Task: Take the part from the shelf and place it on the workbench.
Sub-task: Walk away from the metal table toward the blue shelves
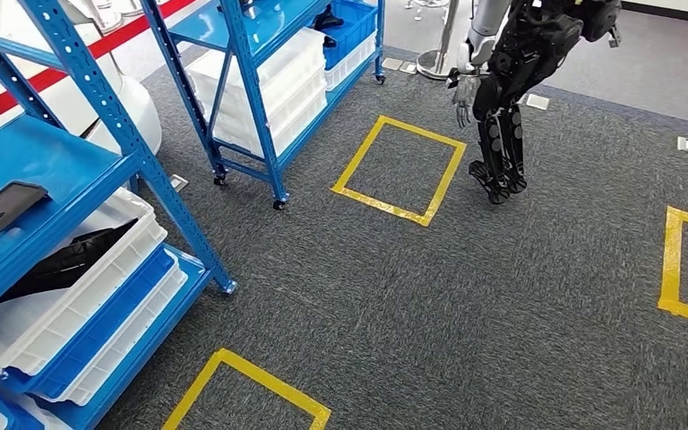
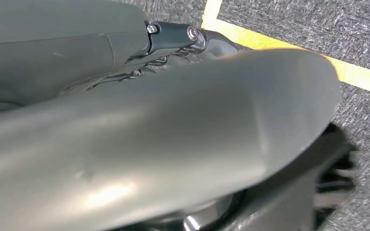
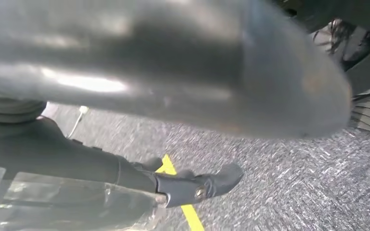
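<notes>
Apparently both arms hang down. Left hand (image 2: 173, 144): blurred grey bulk, finger spread cannot tell, nothing seen held. Right hand (image 3: 173, 72): same, cannot tell. Dark part (image 1: 0, 213) lies on blue shelf (image 1: 63, 170), apart from both hands. Step: approach, part not yet taken. Next: face shelf, raise hand toward part.

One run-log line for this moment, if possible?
phase: at shelf | black part: on blue shelf, untouched | left hand: state unclear | right hand: state unclear
</notes>
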`<action>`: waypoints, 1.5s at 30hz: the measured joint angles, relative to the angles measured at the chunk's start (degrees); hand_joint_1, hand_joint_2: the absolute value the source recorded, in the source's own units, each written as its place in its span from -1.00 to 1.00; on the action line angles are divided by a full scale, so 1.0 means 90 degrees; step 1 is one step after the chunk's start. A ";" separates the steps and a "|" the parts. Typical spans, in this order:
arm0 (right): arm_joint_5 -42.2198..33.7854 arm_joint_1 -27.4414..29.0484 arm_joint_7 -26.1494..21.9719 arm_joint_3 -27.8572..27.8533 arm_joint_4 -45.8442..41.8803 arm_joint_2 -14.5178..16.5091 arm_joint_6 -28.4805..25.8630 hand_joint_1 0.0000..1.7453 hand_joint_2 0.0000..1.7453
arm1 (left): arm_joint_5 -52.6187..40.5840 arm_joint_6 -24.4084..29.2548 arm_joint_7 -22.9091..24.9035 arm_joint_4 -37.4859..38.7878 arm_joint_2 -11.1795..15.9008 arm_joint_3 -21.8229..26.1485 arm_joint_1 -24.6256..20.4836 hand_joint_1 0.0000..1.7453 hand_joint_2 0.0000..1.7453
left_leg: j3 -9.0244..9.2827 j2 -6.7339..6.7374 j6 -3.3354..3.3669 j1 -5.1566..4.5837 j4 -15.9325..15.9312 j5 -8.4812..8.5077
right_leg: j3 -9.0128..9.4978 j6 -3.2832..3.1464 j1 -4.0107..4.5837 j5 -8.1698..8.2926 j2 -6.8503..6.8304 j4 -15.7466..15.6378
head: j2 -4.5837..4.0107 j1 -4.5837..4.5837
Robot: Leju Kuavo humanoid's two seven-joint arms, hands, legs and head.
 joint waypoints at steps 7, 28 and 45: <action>0.0020 -0.0028 -0.0016 0.0013 -0.0001 -0.0007 0.0010 -1.00 -1.00 | -0.0010 0.0029 0.0037 -0.0001 0.0005 0.0001 -0.0017 -1.00 -1.00 | 0.0779 0.0396 0.0161 -0.0076 -0.1646 0.0825 | 0.0063 0.0006 0.0062 -0.0063 -0.0335 -0.0013 | 0.0000 0.0005; 0.0101 -0.0037 0.0148 0.0024 0.0004 -0.0008 0.0239 -1.00 -1.00 | -0.0045 0.0028 0.0194 -0.0001 -0.0012 0.0009 -0.0022 -1.00 -1.00 | 0.0671 -0.0231 0.0046 -0.0002 -0.1301 0.0558 | -0.0015 0.0072 -0.0061 0.0074 0.0187 -0.0037 | 0.0000 0.0027; 0.0096 -0.0033 0.0124 0.0024 0.0001 0.0028 0.0322 -1.00 -1.00 | -0.0112 0.0025 0.0243 -0.0009 -0.0021 0.0008 -0.0072 -1.00 -1.00 | 0.0967 0.0026 0.0371 -0.0075 -0.1975 0.0984 | -0.0359 0.0040 0.0100 -0.0554 0.0041 0.0987 | 0.0000 0.0047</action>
